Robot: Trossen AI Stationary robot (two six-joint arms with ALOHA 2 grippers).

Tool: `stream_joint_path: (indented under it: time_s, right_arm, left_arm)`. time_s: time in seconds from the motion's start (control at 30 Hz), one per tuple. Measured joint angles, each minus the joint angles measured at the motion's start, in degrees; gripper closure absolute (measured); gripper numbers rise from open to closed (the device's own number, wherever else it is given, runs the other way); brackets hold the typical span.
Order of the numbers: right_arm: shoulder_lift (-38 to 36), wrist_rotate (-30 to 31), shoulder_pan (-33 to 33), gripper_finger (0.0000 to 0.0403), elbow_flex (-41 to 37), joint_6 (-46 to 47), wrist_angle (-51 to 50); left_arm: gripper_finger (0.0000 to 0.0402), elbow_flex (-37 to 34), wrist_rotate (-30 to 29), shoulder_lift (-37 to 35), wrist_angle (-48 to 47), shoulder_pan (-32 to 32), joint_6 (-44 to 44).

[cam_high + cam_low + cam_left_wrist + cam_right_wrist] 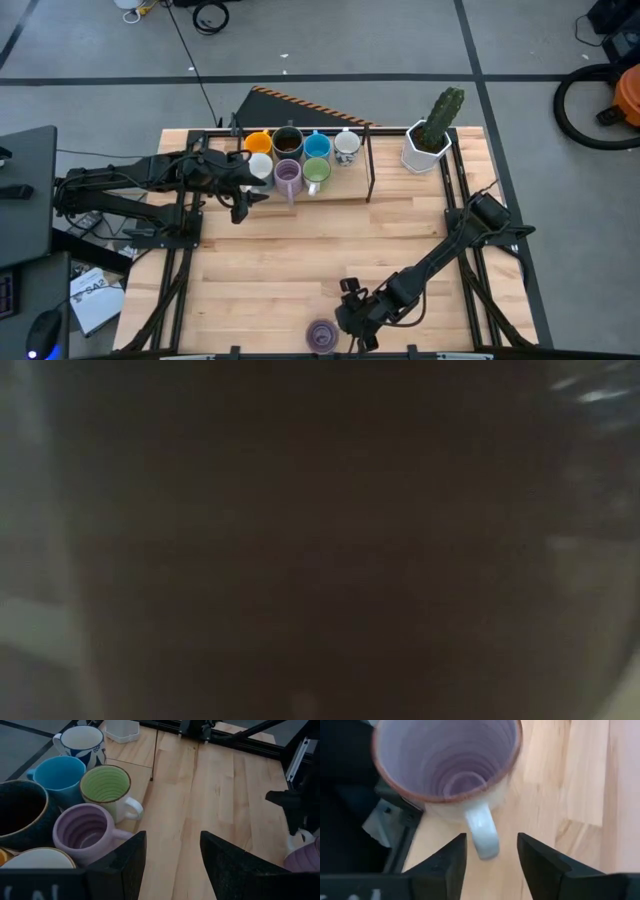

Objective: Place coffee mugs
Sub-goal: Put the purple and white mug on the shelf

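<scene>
Purple mug (447, 762), at the table's near edge, was faced by the spread right gripper (490, 852); a nudged handle could have tipped it off.

White cactus pot (428, 148) at table's (300, 250) far corner — upright.

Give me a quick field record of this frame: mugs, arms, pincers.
grouped mugs: seven on the far tray, beside the cactus pot
stray mug: purple mug at the table's near edge, upright
right pincer: open, fingers either side of that mug's handle, not gripping
left pincer: open, empty, beside the grouped mugs
low view: blocked, dark
</scene>
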Motion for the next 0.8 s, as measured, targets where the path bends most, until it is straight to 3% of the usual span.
stream_joint_path:
  time_s: [0.43, 0.8]
  right_arm:
    - [0.0, -0.1, -1.8, 0.0343, -2.0, 3.6, 1.5]
    - [-0.8, 4.5, -4.5, 0.0354, -2.0, 11.0, -7.5]
  left_arm:
    - [0.0210, 0.0, 0.0, 0.0, -0.1, 0.0, -0.1]
    - [0.0210, 0.0, 0.0, 0.0, 0.1, 0.0, -0.1]
